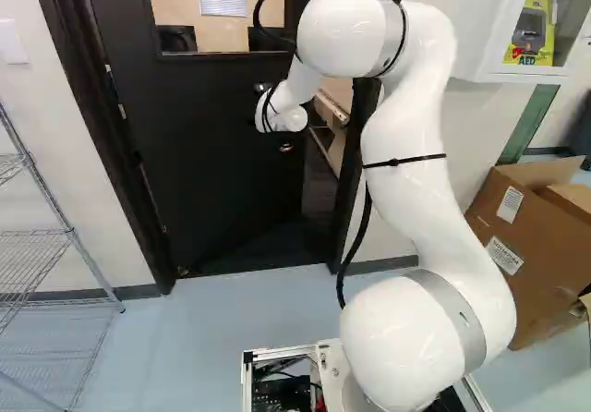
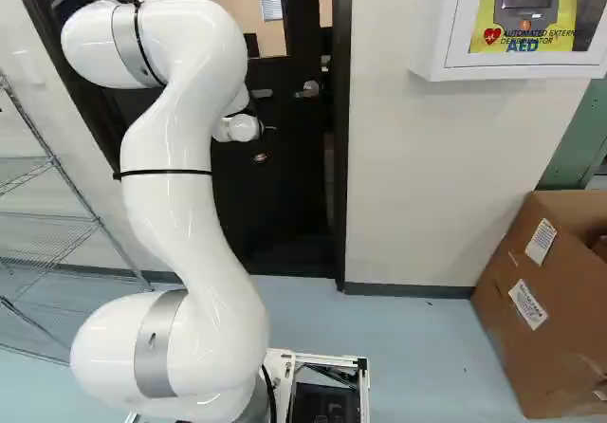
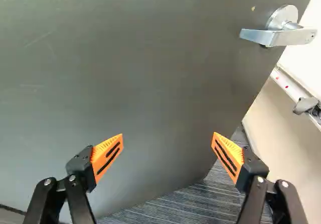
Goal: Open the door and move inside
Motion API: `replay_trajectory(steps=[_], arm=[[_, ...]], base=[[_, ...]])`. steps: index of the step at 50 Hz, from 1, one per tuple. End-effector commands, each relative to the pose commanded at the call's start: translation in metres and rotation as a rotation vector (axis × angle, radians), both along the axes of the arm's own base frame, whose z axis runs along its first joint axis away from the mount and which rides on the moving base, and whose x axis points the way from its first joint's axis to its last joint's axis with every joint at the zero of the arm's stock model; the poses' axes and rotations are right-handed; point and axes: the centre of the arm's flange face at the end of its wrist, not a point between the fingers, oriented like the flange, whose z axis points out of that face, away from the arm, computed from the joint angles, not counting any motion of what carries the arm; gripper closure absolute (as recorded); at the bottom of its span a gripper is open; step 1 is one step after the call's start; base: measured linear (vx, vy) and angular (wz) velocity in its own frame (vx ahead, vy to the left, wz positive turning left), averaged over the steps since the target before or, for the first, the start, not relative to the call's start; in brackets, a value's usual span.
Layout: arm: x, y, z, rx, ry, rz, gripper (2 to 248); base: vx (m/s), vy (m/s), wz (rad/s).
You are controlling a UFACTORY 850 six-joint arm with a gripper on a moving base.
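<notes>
Striped carpet (image 3: 185,205) by the open door (image 3: 135,83) shows only in wrist view

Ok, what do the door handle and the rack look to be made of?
The door handle looks like metal, brushed or satin, going by its soft silvery sheen. The rack seems to be metal wire, smooth and probably plated: its thin rods look silvery grey.

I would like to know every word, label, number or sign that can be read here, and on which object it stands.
"AED": on the front of the white wall cabinet, over its yellow panel.
"AUTOMATED": small, same front, beside a red heart; the rest of that print is not clear enough to quote.
Two white labels on the brown cardboard box: too small to read.
Dark door: no readable text.
</notes>
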Motion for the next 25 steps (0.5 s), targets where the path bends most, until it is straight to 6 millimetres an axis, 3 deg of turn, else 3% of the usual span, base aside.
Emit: replay_trajectory(steps=[25], arm=[[-0.049,-0.002,0.007,-0.007,0.034,0.012,3]], base=[[0.0,0.0,0.0]])
